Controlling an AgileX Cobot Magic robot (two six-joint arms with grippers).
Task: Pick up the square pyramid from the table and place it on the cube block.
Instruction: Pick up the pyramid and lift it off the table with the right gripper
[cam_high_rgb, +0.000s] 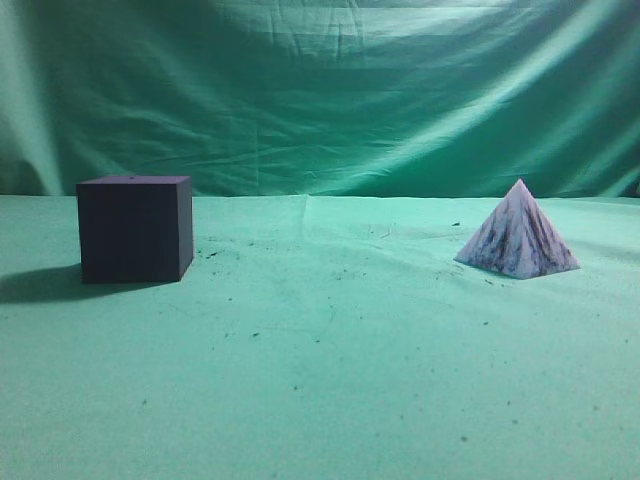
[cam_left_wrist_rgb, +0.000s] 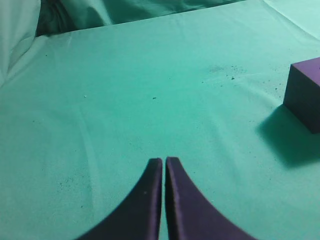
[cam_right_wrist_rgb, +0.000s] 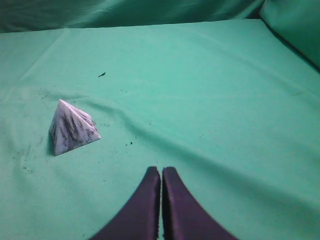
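The square pyramid (cam_high_rgb: 518, 234), white with dark marble streaks, stands on the green table (cam_high_rgb: 330, 370) at the right. It also shows in the right wrist view (cam_right_wrist_rgb: 70, 129), ahead and to the left of my right gripper (cam_right_wrist_rgb: 161, 170), which is shut and empty. The dark purple cube block (cam_high_rgb: 134, 228) stands at the left. Its corner shows at the right edge of the left wrist view (cam_left_wrist_rgb: 305, 92), well right of my left gripper (cam_left_wrist_rgb: 163, 161), which is shut and empty. Neither gripper shows in the exterior view.
A green cloth backdrop (cam_high_rgb: 320, 90) hangs behind the table. Small dark specks lie scattered on the cloth. A low fold (cam_right_wrist_rgb: 165, 137) crosses the cloth ahead of the right gripper.
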